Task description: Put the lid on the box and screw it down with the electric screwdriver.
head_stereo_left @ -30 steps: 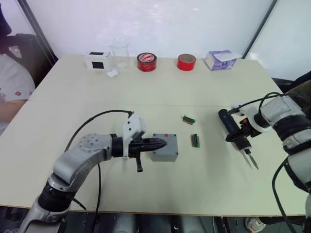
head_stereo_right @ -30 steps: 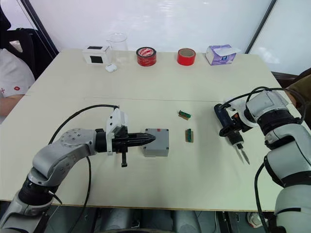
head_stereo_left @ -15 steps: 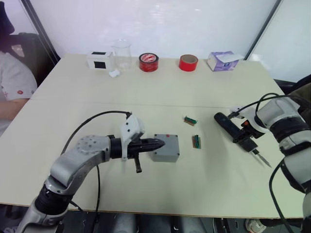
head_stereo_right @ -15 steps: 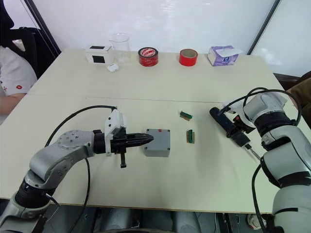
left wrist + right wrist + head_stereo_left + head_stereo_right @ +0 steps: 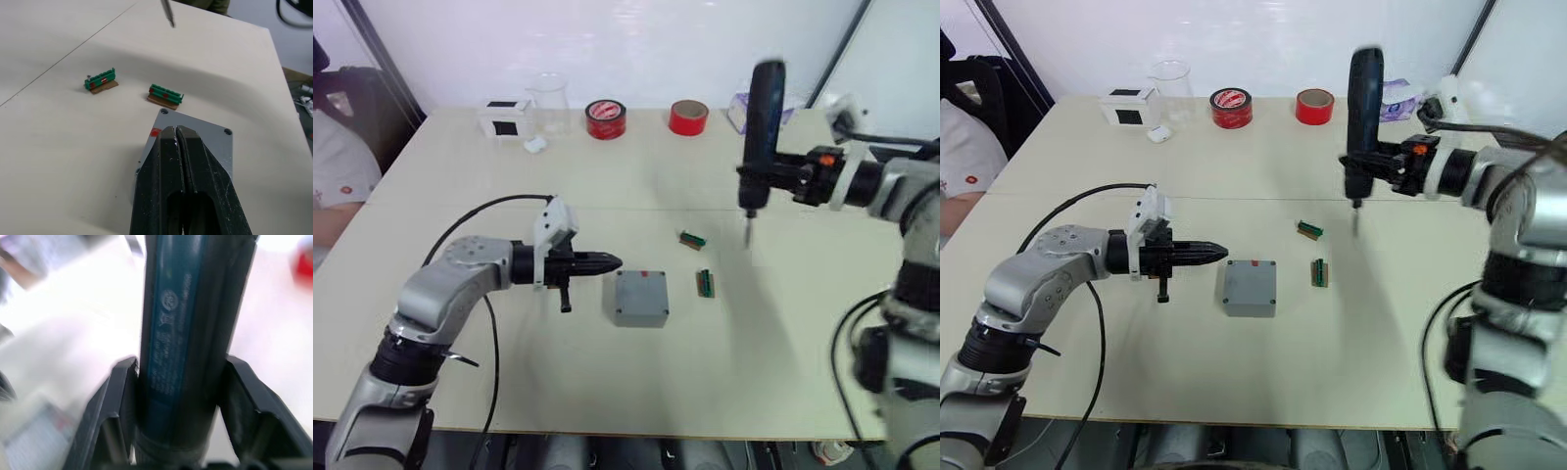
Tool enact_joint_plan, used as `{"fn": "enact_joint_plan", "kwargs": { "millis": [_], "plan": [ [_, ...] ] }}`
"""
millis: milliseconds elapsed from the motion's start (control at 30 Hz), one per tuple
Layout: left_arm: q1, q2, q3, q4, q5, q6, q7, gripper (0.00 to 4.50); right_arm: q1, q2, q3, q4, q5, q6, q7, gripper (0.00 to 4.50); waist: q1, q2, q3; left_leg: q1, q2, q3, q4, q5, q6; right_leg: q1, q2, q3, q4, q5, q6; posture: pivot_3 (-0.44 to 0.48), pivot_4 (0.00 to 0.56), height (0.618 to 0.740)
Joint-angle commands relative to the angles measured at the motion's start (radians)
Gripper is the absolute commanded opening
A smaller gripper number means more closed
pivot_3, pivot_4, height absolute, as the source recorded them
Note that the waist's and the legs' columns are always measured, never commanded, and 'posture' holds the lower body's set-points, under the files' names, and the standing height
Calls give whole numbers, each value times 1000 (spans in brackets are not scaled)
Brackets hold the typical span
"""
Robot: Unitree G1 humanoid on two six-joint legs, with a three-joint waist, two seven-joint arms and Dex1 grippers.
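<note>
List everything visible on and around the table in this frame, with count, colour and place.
box: 1, grey, lid on it, table centre.
electric screwdriver: 1, black, upright in the air, bit down.
green connector strips: 2, green, right of the box.
tape rolls: 2, red, far edge.
beaker: 1, clear, far edge.
white box: 1, white with black square, far left.
tissue pack: 1, purple-white, far right.
table: 1, beige.
person: 1, white shirt, seated at left.
left gripper: shut, beside the box.
right gripper: shut on the screwdriver.
</note>
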Motion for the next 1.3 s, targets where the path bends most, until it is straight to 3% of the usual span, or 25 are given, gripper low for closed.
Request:
{"fn": "enact_joint_plan", "kwargs": {
  "millis": [33, 167, 267, 800, 1300],
  "plan": [
    [-25, 5, -13, 13, 9, -6, -36, 0, 38, 162, -141, -254, 96, -11, -169, 1829, 2, 0, 0, 0, 0, 0, 0, 0, -1, 1, 0, 0, 0, 0, 0, 0, 150, 740],
    [-25, 5, -56, 2, 37, -9, -50, 0, 119, 354, -159, -420, 241, 33, -264, 1829, -1, 0, 0, 0, -3, -1, 0, 0, 0, 2, -1, 0, 1, 0, 0, 0, 150, 740],
    [-37, -7, -76, 15, 62, -31, -57, 0, 167, 385, -88, -451, 248, -31, -330, 1829, -5, 0, 0, 0, -3, -3, 0, 0, 0, 2, -1, 0, 1, 0, 0, 0, 150, 740],
    [-33, -20, -223, 69, 274, -168, -86, 0, 350, 311, 208, -415, 240, -327, -443, 1829, -5, 0, 0, 1, -3, -3, 0, 0, 0, 2, 0, 0, 1, 0, -1, 0, 150, 740],
    [-39, -43, -215, 80, 277, -161, -95, 0, 448, 228, 283, -372, 230, -488, -496, 1829, -4, -1, 0, 1, -3, -4, 0, 0, 0, 2, 0, 0, 0, 0, 0, 0, 150, 740]
  ]
}}
